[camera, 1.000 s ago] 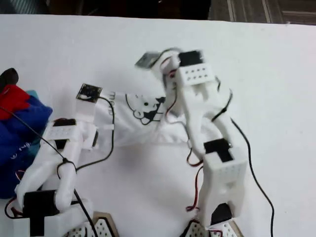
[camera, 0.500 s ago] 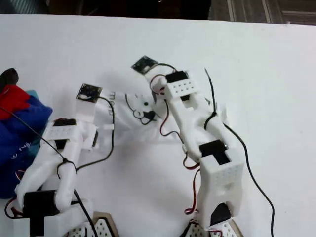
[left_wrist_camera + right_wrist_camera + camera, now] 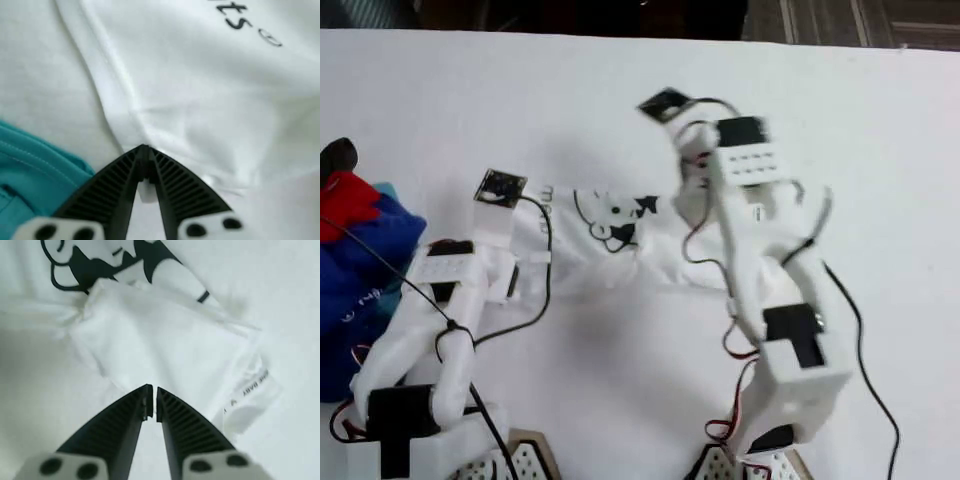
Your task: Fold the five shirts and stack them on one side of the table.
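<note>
White tabletop (image 3: 620, 90) carries the white fabric shirt with black cartoon print (image 3: 592, 256), which lies between the two arms. Left gripper (image 3: 144, 150): jaws closed, pinching the shirt's hem, beside a teal fabric garment (image 3: 30, 170). Right gripper (image 3: 151, 396): jaws closed at a folded shirt edge; whether fabric is clamped cannot be told. Heap of blue and red garments (image 3: 360, 260): at the table edge beside the left arm.

Crumpled white shirt (image 3: 590, 262) with black cartoon print, spread across the middle, blue and red shirts (image 3: 360, 275) heaped at left edge
</note>
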You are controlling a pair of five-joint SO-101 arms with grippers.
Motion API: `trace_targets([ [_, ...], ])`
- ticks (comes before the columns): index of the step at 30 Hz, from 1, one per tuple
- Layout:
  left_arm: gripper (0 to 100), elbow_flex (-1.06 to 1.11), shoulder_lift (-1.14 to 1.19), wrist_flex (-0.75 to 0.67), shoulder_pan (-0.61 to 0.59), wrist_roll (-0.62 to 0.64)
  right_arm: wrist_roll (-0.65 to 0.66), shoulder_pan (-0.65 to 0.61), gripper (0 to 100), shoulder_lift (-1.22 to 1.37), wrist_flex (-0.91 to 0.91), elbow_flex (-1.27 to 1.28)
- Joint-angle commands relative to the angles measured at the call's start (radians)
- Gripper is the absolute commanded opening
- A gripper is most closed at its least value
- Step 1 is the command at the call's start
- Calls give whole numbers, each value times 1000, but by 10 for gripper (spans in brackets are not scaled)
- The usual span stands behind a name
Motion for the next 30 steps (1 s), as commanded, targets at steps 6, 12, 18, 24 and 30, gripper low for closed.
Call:
trace_targets([
  [6,27,2,-28,-12,-5,2,87,168,20,-33,-205,304],
  [12,27,2,-28,-12,-5,2,89,206,20,1,-259,414],
  [18,27,2,-28,-12,-5,2,265,285,20,-2,-237,417],
  [24,27,2,-28,-12,-5,2,270,234,20,-28,-214,413],
  [30,27,2,-28,-12,-5,2,270,202,20,-288,-160,411],
])
